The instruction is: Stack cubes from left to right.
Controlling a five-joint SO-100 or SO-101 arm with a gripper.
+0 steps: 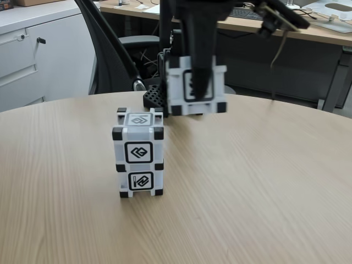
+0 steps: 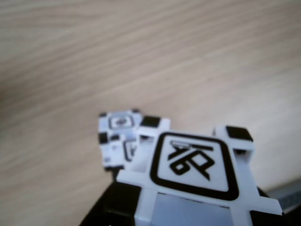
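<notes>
Toward the surface's left-middle I see two cubes (image 1: 138,159) already stacked, square and upright. Just right of them and higher, my pincer (image 1: 198,82) is clamped on the third cube (image 1: 196,88), holding it clear of the surface. It looks light, rigid, smooth plastic; I judge flat opposite faces the safest hold.

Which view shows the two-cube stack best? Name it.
The fixed view: the two-cube stack stands whole, sharp and upright on the table. The wrist view shows it small, blurred and partly hidden behind the held cube.
</notes>
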